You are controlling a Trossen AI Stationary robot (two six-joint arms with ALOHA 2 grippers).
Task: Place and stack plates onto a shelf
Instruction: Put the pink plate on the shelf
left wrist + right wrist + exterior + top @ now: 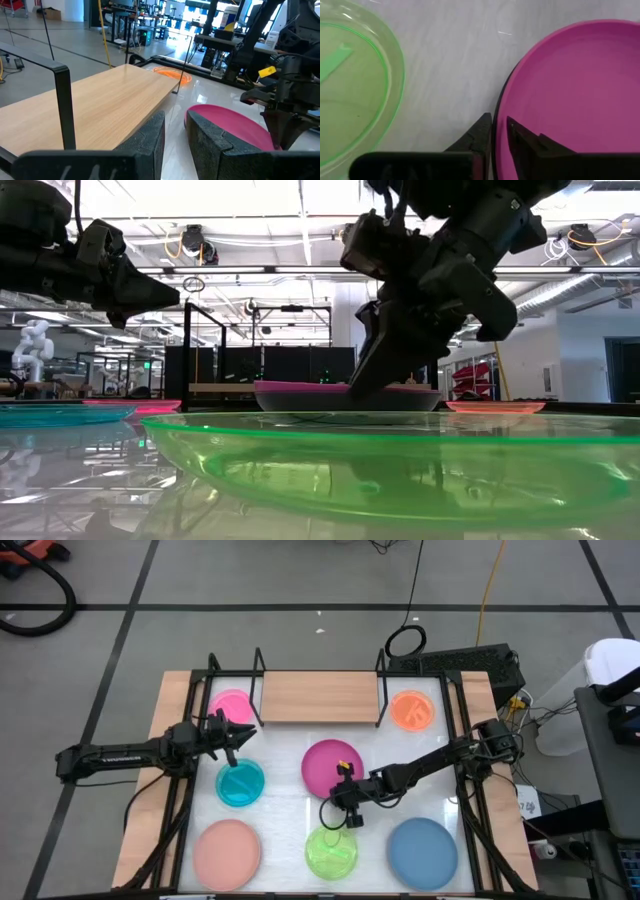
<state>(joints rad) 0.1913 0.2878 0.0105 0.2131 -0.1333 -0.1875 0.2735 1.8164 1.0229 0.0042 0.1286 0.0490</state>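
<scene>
The right gripper (499, 131) had its fingers drawn narrow on either side of the magenta plate's (580, 95) rim, one finger outside and one just inside the lip; whether they truly pinched it was hard to make out, since the contact sat at the very edge of the right wrist view. A thin dark edge showed under that rim, too slim to identify. From above, the gripper stood at the near edge of the magenta plate (332, 766), in the middle of the white bench (285, 745), with the lime green plate (331, 852) just nearer.

The left gripper (174, 131) hovered with its fingers a narrow gap apart and nothing between them, above the bench between the hot pink plate (231, 705) and the teal plate (240, 783).

The shelf (318, 697) lay along the far side, its board bare, with the orange plate (411, 710) to its right. The salmon-pink plate (227, 852) sat near left, the blue plate (421, 853) near right. In the low view the lime green plate filled the foreground and hid most of the bench behind.
</scene>
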